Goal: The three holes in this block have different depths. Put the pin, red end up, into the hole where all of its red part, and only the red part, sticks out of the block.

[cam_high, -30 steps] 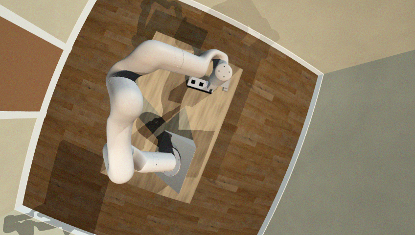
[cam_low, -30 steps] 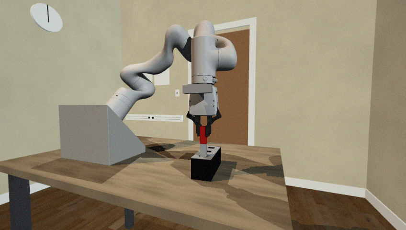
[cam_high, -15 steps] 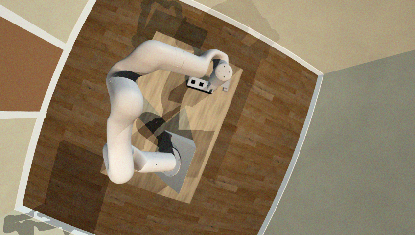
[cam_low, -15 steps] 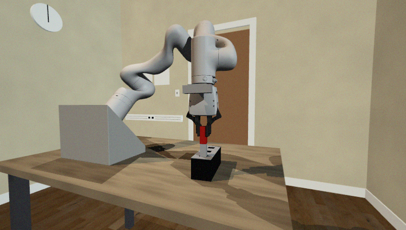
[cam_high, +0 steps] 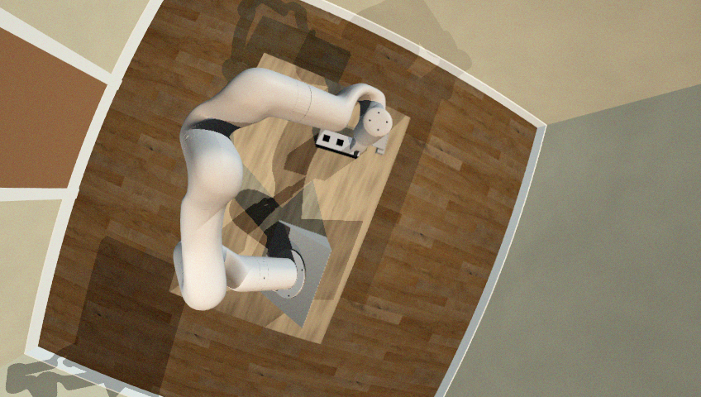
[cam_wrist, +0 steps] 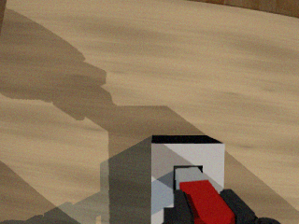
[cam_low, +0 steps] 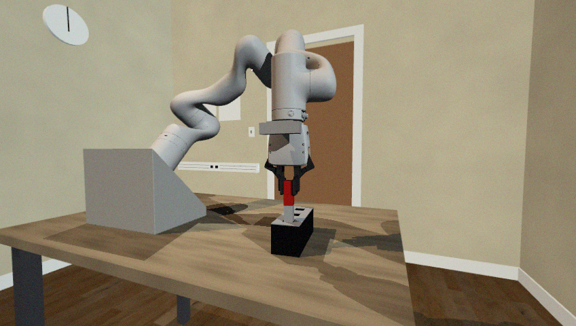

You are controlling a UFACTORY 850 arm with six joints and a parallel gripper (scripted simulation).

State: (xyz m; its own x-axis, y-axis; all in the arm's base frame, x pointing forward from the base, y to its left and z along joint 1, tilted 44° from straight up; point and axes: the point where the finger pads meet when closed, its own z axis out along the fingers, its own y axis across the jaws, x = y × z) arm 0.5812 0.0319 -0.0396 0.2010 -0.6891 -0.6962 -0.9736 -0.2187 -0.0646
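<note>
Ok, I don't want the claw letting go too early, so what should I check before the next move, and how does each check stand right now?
1. Grip: the black claw is shut on the red end of the red-and-grey square pin. Ok.
2. Red end up: ok.
3. Pin upright: looks vertical in the exterior view. Ok.
4. Pin in a hole: its grey lower part enters the near end hole of the black, grey-topped block; two holes stay open. Ok.
5. Only red showing: grey shaft shows above the block top. Not ok.
6. Pin bottomed out: cannot tell.
</note>
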